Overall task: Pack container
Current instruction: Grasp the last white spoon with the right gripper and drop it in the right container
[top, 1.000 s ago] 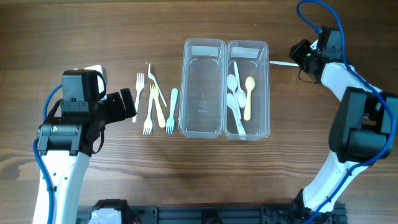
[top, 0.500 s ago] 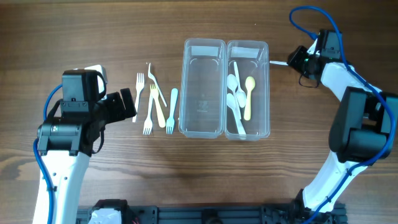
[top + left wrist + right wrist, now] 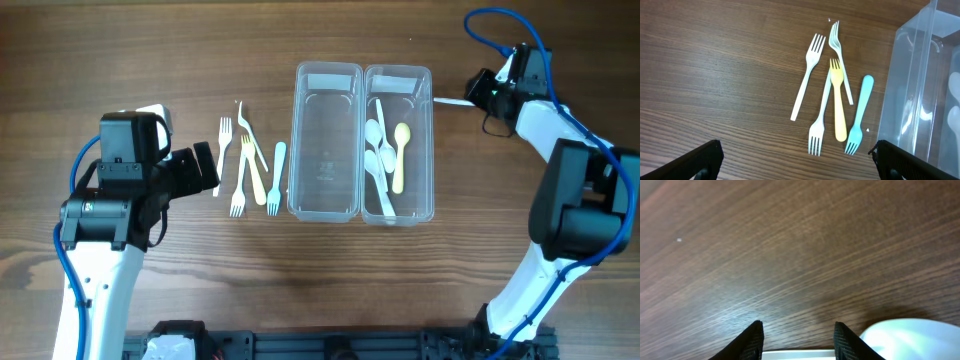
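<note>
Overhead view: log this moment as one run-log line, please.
left end effector open, beside forks | right end effector open at white spoon beside right bin | right bin holds spoons | left bin empty

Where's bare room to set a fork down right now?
The left container is empty inside. Bare table runs along the robot's side of both containers. Crowded: forks lie between the left gripper and that container; spoons lie in the right container.
</note>
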`<state>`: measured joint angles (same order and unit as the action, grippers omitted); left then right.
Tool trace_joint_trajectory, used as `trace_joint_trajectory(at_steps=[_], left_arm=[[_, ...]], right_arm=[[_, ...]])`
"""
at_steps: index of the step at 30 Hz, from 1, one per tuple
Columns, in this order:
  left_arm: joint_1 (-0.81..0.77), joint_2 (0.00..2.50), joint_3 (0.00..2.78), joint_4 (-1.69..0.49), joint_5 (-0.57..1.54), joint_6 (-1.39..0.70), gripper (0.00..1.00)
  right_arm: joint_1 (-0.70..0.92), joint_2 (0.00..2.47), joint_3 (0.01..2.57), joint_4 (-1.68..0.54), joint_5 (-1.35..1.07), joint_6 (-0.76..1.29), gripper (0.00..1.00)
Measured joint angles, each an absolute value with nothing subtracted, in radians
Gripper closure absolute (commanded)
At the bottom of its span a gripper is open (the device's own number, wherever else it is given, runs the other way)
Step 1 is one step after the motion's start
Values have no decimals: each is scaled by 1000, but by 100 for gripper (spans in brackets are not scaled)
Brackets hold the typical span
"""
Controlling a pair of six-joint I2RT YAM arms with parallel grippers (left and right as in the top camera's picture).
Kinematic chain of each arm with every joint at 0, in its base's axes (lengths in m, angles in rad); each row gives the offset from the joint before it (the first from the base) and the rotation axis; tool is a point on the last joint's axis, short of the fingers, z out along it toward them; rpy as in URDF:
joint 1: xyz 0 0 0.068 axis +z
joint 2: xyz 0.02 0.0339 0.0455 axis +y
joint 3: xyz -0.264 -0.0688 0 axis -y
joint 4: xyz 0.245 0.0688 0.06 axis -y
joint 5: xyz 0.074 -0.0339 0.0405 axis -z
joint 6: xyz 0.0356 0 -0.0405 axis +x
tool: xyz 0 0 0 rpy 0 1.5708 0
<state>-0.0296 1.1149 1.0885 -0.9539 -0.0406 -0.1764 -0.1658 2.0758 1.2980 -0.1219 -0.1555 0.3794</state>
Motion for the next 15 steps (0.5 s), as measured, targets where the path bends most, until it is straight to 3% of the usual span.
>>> trace_joint_trajectory(at_steps=[5, 7, 15], left_arm=[[-30, 1115, 1089, -954, -41, -176, 0], [-30, 1115, 1089, -954, -41, -176, 0], [-30, 1114, 1089, -954, -41, -176, 0]], right_arm=[[-166, 2110, 1301, -126, -141, 372, 55], [-166, 2110, 1307, -149, -138, 371, 60], [-168, 2084, 1350, -418, -204, 372, 59]])
